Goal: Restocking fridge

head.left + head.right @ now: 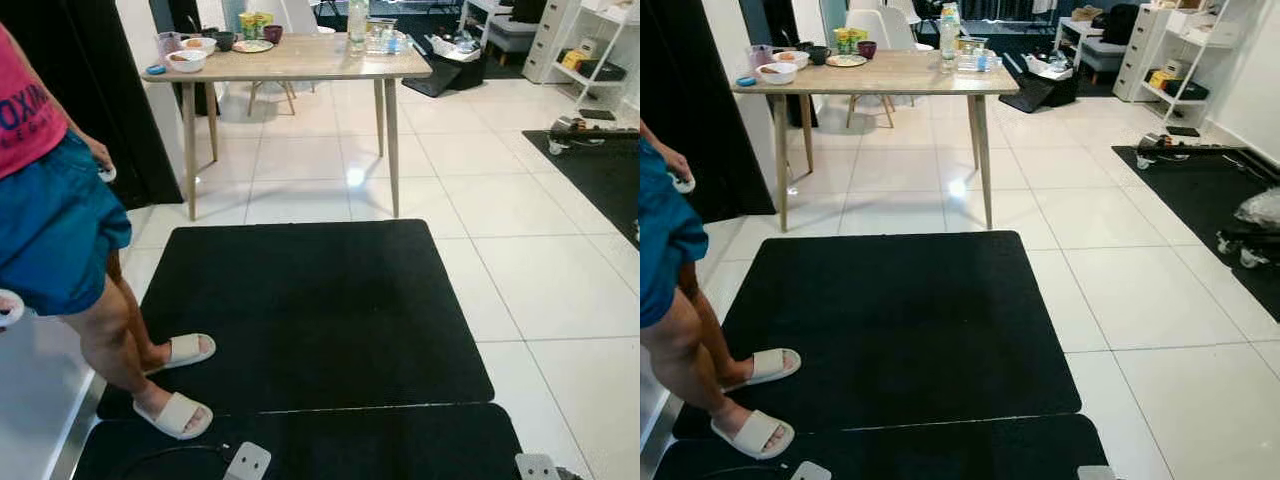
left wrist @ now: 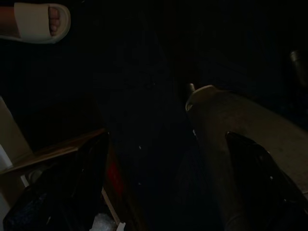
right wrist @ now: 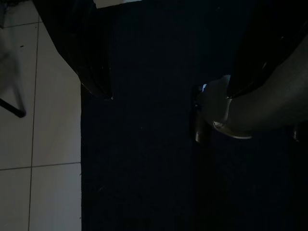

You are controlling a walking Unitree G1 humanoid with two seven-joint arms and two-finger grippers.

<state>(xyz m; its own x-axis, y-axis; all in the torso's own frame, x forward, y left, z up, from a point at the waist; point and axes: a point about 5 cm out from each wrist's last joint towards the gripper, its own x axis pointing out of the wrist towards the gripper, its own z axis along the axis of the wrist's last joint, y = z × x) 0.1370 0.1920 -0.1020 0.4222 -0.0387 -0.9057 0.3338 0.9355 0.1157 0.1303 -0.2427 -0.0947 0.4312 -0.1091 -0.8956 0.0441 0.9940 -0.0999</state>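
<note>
Nothing is held yet: both grippers, left gripper (image 2: 163,159) and right gripper (image 3: 168,91), hang parted over the black mat (image 1: 310,310), while the groceries (presumably) sit on the distant table (image 1: 300,62).

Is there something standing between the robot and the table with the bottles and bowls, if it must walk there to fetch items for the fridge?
Nothing visible blocks the straight path: the black mat and white tiles lead to the wooden table. A person in white slippers stands at the mat's left edge, beside the route. Both claws hang idle over the mat.
</note>
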